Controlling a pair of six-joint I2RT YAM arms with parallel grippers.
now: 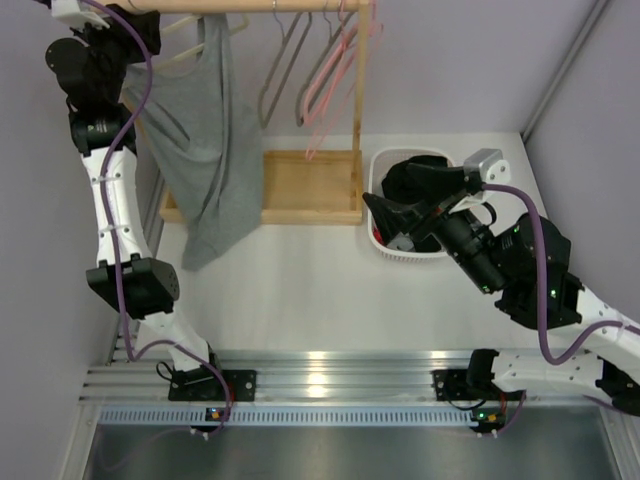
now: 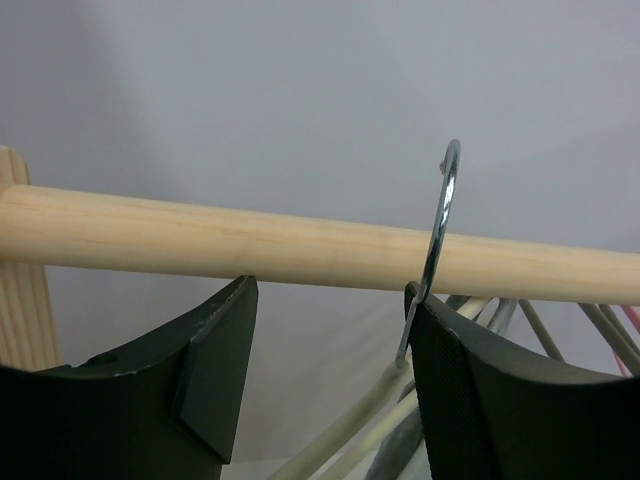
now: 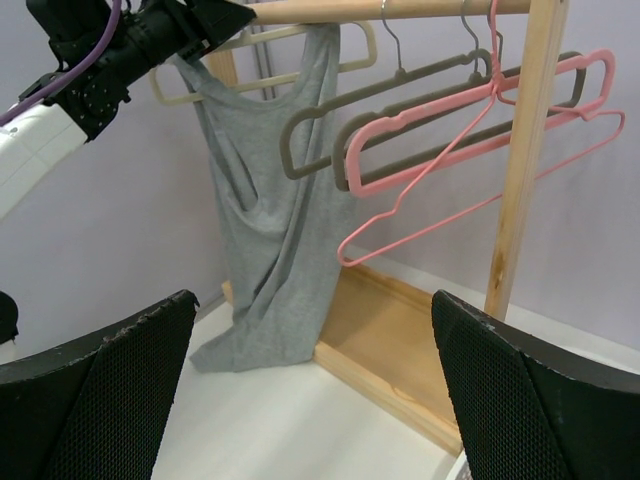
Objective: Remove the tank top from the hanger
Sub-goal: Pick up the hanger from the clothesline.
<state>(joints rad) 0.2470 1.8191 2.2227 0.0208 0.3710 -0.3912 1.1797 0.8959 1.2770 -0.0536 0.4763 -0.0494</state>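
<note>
Black mesh fingers (image 3: 110,380) of the right pincer (image 3: 312,300) fill the bottom corners of its wrist view. They're spread as wide as they go with nothing between them, and from overhead that arm hangs by the white basket (image 1: 385,160) of dark clothes.

The job looks about half done to me. The grey tank top (image 3: 270,220) is on the cream hanger (image 3: 285,33), caught at one shoulder end. Its other strap sags loose (so maybe half slipped off, hard to say), and its hem trails down onto the rack's wooden base (image 1: 300,185) and the bench (image 1: 300,290).

The left pincer (image 2: 330,295) is up at the wooden rail (image 2: 150,235), jaws partly apart with the hanger showing between them. The hanger's metal hook (image 2: 440,230) sits right at the inner edge of one finger and I don't see it clamped.

What's left, I'd guess, is steadying the hanger, pulling that last strap free, and getting the top clear of the rack.

As for brands or writing, I can't read any anywhere, and no tag shows on the top.
</note>
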